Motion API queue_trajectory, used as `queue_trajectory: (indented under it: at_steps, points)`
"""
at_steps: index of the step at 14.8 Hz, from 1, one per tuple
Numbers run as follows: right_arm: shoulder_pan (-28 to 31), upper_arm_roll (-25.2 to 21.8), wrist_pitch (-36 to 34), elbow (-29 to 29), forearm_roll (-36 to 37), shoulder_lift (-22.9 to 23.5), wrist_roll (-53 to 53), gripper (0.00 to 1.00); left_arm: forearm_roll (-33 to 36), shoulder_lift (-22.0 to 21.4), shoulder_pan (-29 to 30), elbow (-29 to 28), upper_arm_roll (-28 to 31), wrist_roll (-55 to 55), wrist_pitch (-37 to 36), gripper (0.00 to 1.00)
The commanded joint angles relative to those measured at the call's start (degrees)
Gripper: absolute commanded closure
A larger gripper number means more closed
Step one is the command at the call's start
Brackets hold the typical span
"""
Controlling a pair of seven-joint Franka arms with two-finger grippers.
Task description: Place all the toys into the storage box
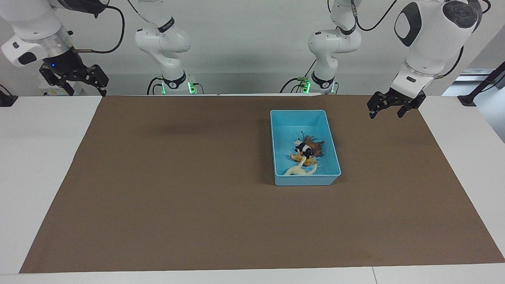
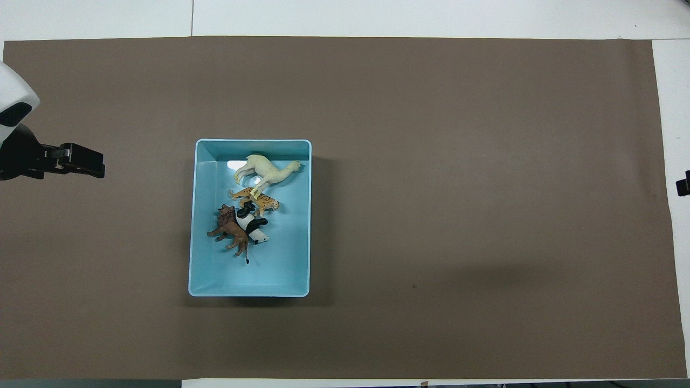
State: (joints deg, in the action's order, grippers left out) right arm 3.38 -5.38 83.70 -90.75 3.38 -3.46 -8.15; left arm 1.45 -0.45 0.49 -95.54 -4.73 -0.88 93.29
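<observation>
The light blue storage box [image 1: 306, 180] stands on the brown mat toward the left arm's end of the table; it also shows in the overhead view [image 2: 280, 267]. All four toys lie inside it: cream-white llama [image 1: 300, 169] [image 2: 267, 170], orange tiger [image 1: 296, 158] [image 2: 260, 200], panda [image 1: 303, 148] [image 2: 252, 226] and brown lion [image 1: 316, 146] [image 2: 229, 230]. My left gripper [image 1: 388, 113] [image 2: 86, 164] hangs open and empty over the mat beside the box. My right gripper [image 1: 87, 90] [image 2: 683, 187] waits open and empty over the mat's edge at its own end.
The brown mat [image 1: 177, 189] covers most of the white table [image 1: 35, 157]. No other objects lie on it.
</observation>
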Motion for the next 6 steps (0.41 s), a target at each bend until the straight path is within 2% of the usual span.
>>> queue_trajectory:
  at_steps: [1, 6]
  points:
    - [1.0, 1.3, 0.3, -0.6, 0.9, -0.5, -0.6, 0.00, -0.6, -0.3, 0.1, -0.2, 0.1, 0.4, -0.5, 0.00]
    - [1.1, 1.3, 0.3, -0.5, 0.8, -0.6, -1.8, 0.00, -0.6, -0.3, 0.2, -0.2, 0.1, 0.4, -0.5, 0.00]
